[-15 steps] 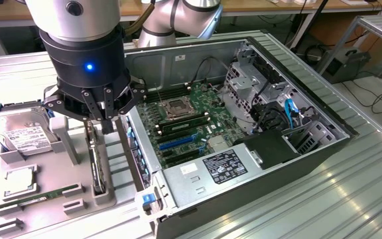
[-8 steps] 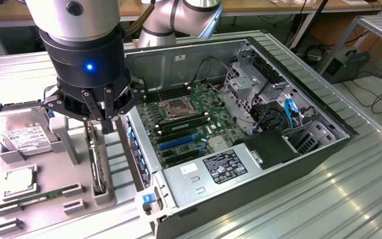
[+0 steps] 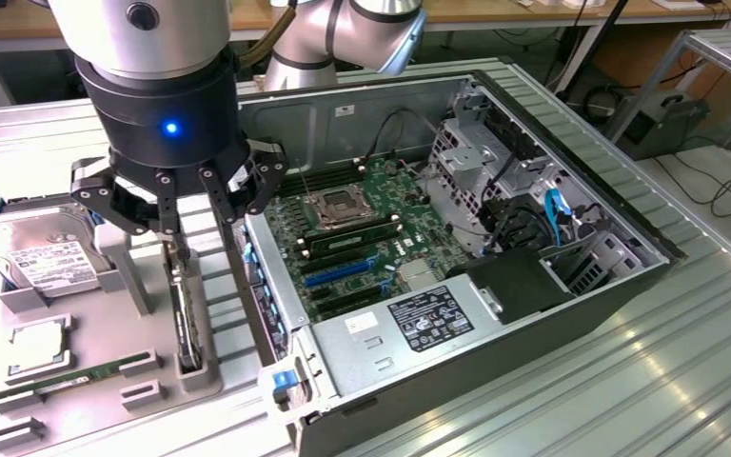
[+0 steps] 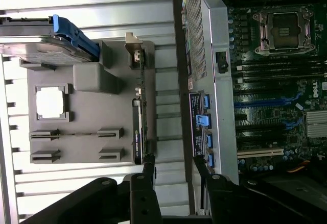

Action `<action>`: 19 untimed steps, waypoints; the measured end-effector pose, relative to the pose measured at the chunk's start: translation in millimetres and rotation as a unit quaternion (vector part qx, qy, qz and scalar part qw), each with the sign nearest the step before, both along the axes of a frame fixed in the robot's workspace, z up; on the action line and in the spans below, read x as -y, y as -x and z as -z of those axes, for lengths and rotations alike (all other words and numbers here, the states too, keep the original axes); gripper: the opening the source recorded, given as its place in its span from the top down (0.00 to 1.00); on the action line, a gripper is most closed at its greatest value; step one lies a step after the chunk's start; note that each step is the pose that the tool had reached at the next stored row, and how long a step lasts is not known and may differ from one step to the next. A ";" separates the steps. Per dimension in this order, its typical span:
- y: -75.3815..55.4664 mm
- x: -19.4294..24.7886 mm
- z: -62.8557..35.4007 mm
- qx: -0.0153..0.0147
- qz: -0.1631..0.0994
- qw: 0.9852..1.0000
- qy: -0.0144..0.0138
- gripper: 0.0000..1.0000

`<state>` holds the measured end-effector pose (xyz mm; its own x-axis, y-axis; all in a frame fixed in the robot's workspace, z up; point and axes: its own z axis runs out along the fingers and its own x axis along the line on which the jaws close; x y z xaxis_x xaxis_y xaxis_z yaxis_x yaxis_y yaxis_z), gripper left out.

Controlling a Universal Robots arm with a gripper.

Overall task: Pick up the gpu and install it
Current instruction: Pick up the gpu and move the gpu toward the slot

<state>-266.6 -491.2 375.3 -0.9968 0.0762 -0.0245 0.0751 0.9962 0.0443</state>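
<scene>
- Exterior view: the step in hand looks like the pick-up. The gripper (image 3: 198, 233) hangs just above the grey holder (image 3: 111, 328), with its fingers spread and nothing in them.
- The gpu (image 3: 186, 314) stands on its thin edge in the grey holder, right under the fingers.
- Wrist view: the gripper (image 4: 172, 169) is wide and empty. The gpu (image 4: 139, 127) sits in the grey holder (image 4: 87, 101), nearer one finger.
- I think the grab needs one finger on each side of the card.
</scene>
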 end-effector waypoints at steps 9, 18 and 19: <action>3.1 0.0 2.0 0.000 0.000 1.000 0.000 0.58; 7.4 0.0 5.4 0.000 0.000 1.000 0.000 0.58; 7.6 0.0 5.7 0.000 0.000 1.000 0.000 0.58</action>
